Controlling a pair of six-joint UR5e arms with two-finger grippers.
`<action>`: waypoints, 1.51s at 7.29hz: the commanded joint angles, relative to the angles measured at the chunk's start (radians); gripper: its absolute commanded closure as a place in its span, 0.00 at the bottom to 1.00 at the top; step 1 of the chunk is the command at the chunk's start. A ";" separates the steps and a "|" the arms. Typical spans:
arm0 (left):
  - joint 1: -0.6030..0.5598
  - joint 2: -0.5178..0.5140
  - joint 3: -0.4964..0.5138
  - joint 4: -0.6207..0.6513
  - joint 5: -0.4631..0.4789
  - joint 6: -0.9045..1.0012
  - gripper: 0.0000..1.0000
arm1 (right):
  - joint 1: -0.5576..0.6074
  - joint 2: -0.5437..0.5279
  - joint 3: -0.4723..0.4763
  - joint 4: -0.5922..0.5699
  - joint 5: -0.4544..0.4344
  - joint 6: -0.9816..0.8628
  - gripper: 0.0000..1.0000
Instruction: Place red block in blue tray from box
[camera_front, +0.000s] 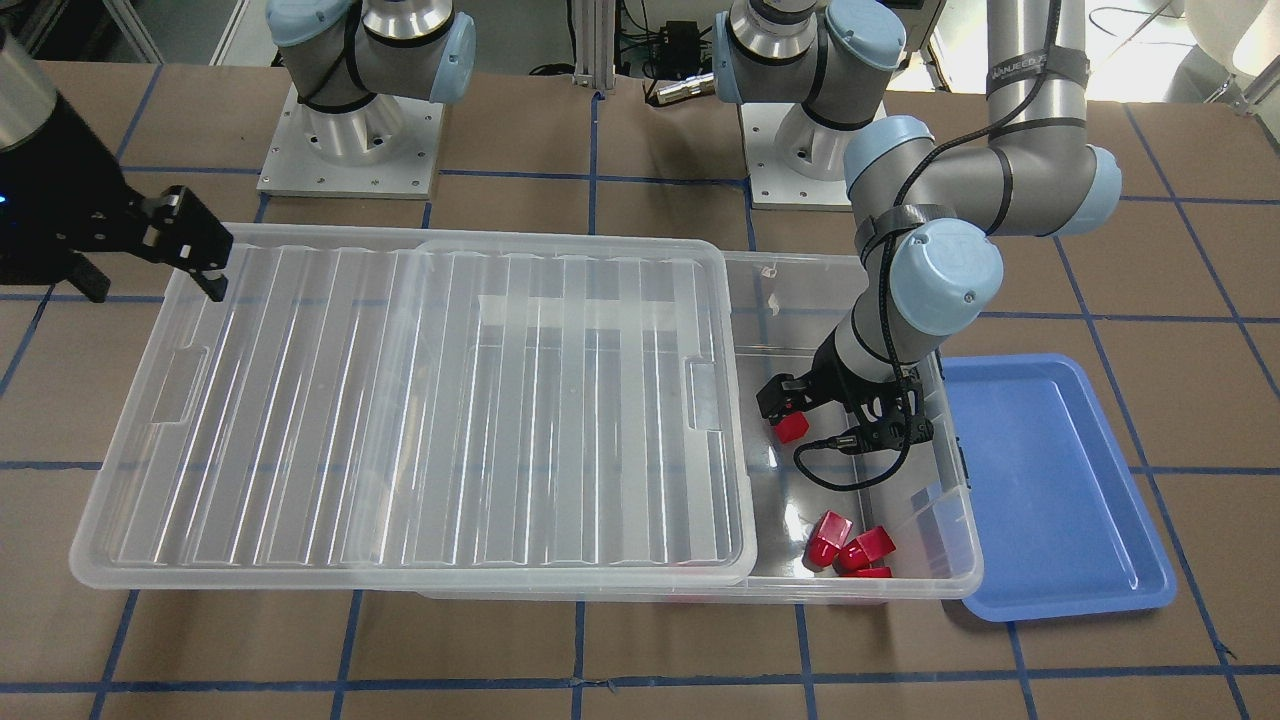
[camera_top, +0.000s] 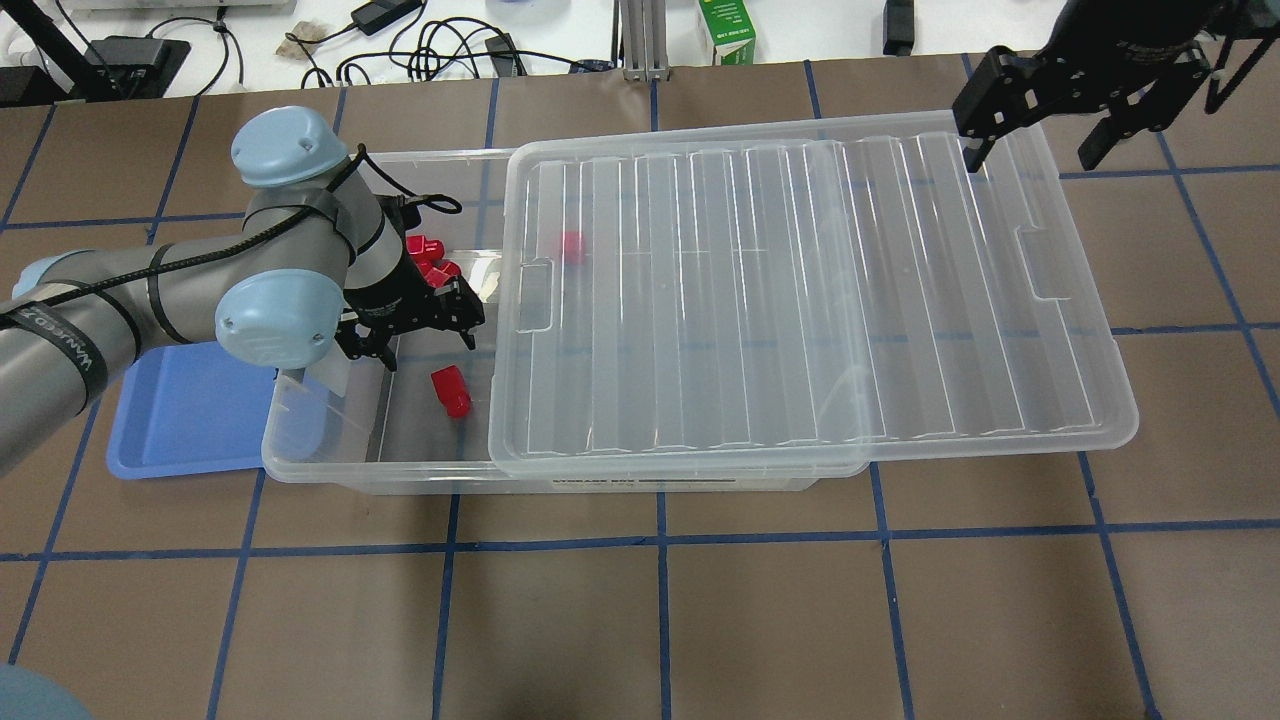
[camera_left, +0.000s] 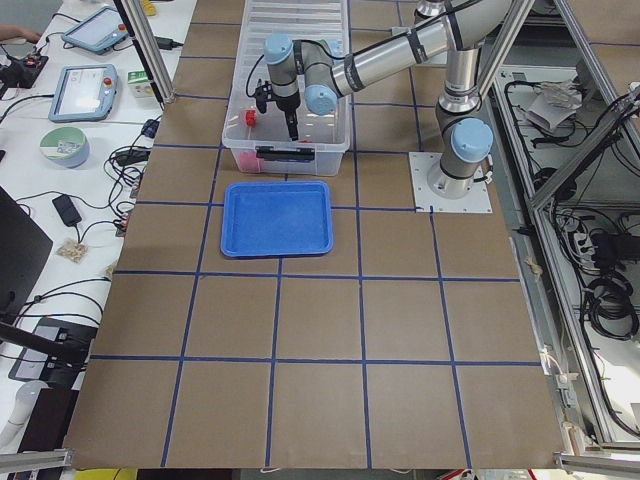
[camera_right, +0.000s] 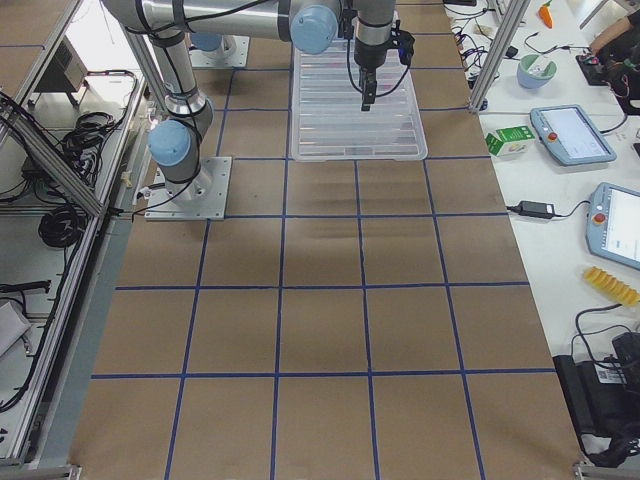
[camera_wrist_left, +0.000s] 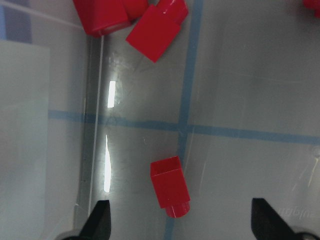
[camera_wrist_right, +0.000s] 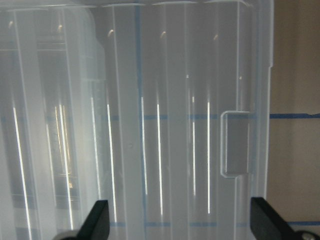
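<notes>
**State.** L tool (camera_wrist_left: 180, 227) released, jaws wide, inside the uncovered end of the box (camera_front: 962, 560). It hangs over a lone red block (camera_wrist_left: 170, 187) and holds nothing. The block lies flat on the box floor, just beside the lid (camera_front: 430, 400) edge and well apart from the spare blocks (camera_front: 850, 545) at the far wall. One more block (camera_top: 571, 246) shows under the lid. R tool (camera_top: 1032, 150) also released, empty, over the lid's far end. Tray (camera_front: 1060, 480) sits on the tabletop just beside the box end; nothing in it.

**Step (judged).** Pre-grasp; descent and closing not yet done.

**Risks.**
- Wrist view: block sits a bit skewed to the closing line, stud end toward the jaws. Jaws may meet corners, not flats, so the block could twist or squirt out. Glossy plastic makes this worse.
- Block is slightly off-centre between the fingertips. One finger lands first and may shove it along the slick floor.
- Lid edge is near the tool. A wide-open finger may clip the lid on descent or lift and shift it.
- Transfer must clear the box end wall. A low lift could knock the block loose, back in the box or onto the tabletop.
- Wrist cable (camera_front: 830, 470) loops low in the box; snag poss.
</notes>
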 joint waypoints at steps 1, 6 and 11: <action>-0.002 -0.016 -0.054 0.031 0.000 -0.054 0.00 | 0.102 -0.013 0.018 0.005 0.003 0.152 0.00; -0.002 -0.074 -0.090 0.118 -0.002 -0.097 0.37 | 0.153 -0.038 0.064 -0.022 -0.011 0.226 0.00; -0.014 -0.002 0.098 -0.108 -0.014 -0.025 1.00 | 0.153 -0.043 0.063 -0.019 -0.011 0.226 0.00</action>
